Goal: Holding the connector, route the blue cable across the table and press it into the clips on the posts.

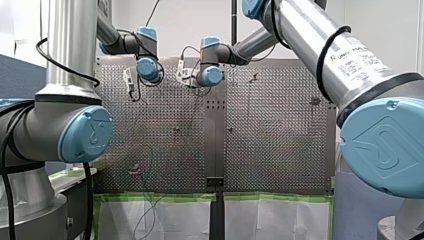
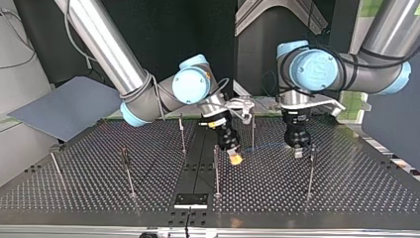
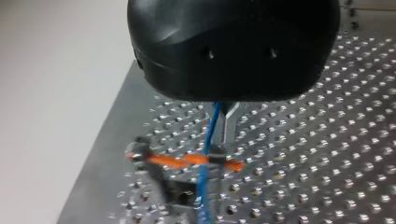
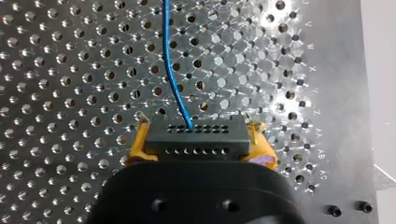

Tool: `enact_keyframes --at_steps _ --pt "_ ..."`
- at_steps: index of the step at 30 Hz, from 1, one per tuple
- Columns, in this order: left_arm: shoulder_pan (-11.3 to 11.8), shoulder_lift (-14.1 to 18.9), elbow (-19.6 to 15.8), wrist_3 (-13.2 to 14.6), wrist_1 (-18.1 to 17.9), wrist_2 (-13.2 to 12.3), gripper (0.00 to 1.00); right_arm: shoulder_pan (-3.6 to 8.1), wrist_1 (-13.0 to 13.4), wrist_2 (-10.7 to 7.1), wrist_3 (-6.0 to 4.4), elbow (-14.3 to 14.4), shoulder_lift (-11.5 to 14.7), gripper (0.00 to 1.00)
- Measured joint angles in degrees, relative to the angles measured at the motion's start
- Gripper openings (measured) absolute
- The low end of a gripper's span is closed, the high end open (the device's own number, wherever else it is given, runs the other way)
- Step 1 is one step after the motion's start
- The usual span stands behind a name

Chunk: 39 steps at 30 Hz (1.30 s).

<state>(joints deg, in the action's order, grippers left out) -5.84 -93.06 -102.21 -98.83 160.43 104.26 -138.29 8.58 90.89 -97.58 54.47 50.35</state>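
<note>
Top view: thin blue cable (image 2: 267, 145) runs betw. my right gripper (image 2: 236, 158) and my left gripper (image 2: 298, 152), low over the perforated metal table (image 2: 99, 168); left wrist view: cable hangs under my gripper, grip I cannot tell; right wrist view: my yellow pads (image 4: 140, 140) pinch the black rectangular connector (image 4: 196, 137).

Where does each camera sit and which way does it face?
Front: behind the arms, looking over the table; both arms show.
Top: across the table, facing the arms; left gripper and right gripper show.
Left wrist: along left gripper, at cable and table.
Right wrist: along right gripper, shut on connector.
Shared: cable in top and both wrist views.
</note>
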Motion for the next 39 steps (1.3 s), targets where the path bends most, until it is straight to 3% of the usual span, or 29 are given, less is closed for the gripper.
enact_keyframes --at_steps 7,17,25,39 --pt "-0.7 0.0 -3.6 1.1 -1.4 1.9 0.0 0.07 0.0 0.14 0.0 2.2 -0.1 0.0" --pt "-1.7 -0.2 -9.0 1.3 -6.0 1.8 0.0 0.62 0.1 0.11 0.0 6.7 -0.1 0.0" --pt "-3.0 -3.4 -13.0 1.7 -7.1 2.0 0.0 1.29 0.2 0.29 0.04 10.8 -0.2 0.0" --pt "-3.5 -7.7 -14.0 1.4 -10.8 0.3 0.0 1.93 0.3 0.49 1.65 15.7 -0.2 0.0"
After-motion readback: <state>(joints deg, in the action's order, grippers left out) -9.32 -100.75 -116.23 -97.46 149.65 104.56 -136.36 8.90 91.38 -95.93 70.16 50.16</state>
